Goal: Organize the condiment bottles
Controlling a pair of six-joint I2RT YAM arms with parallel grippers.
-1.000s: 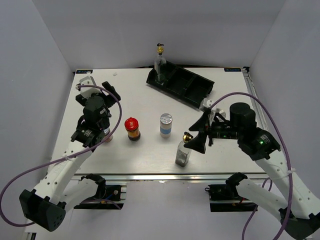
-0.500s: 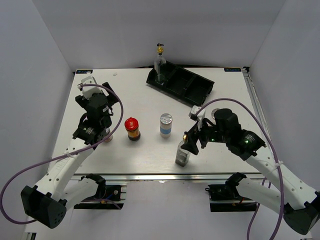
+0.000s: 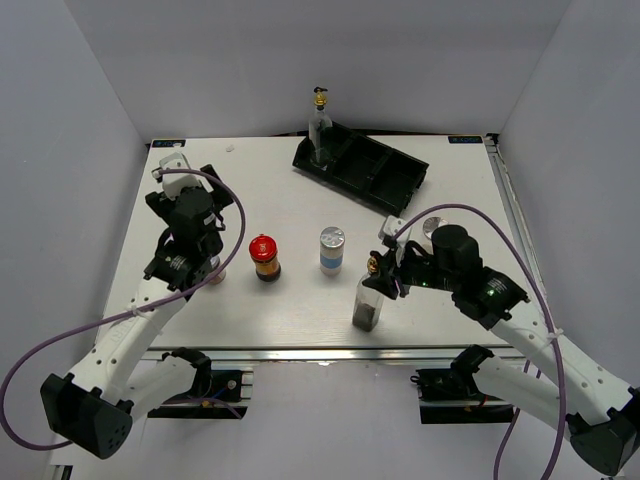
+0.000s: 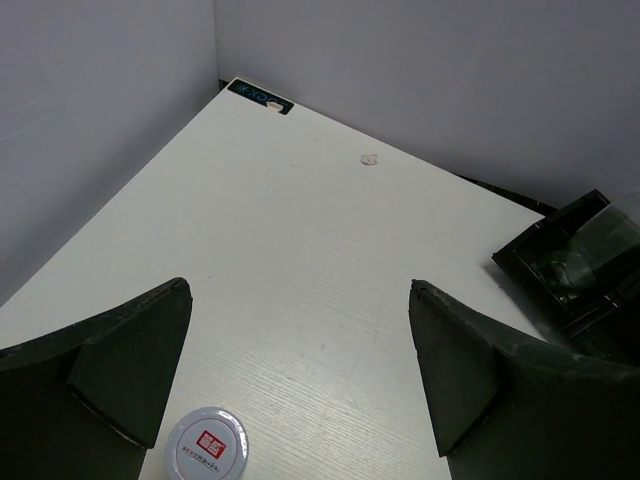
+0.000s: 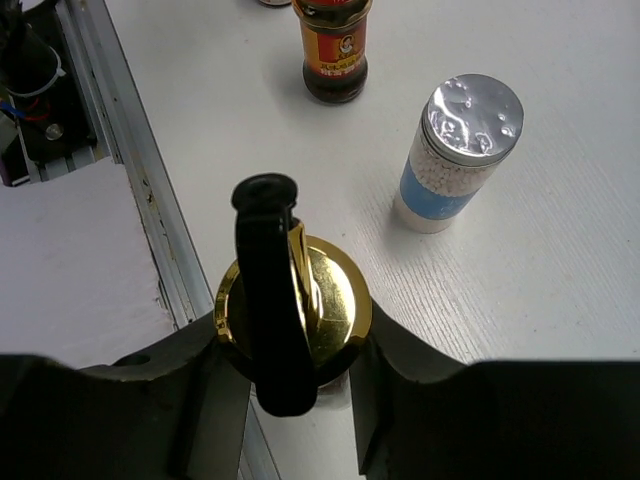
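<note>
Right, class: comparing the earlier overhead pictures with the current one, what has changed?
The right gripper swung left and closed on the near glass bottle at its gold top. The left gripper, open, the red-capped jar, the blue-labelled jar, the far bottle and the tray stayed put.

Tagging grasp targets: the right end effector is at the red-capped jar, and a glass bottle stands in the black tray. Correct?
Wrong target: the right end effector is closed on the gold-topped glass bottle, per the right wrist view. Rest stands.
</note>
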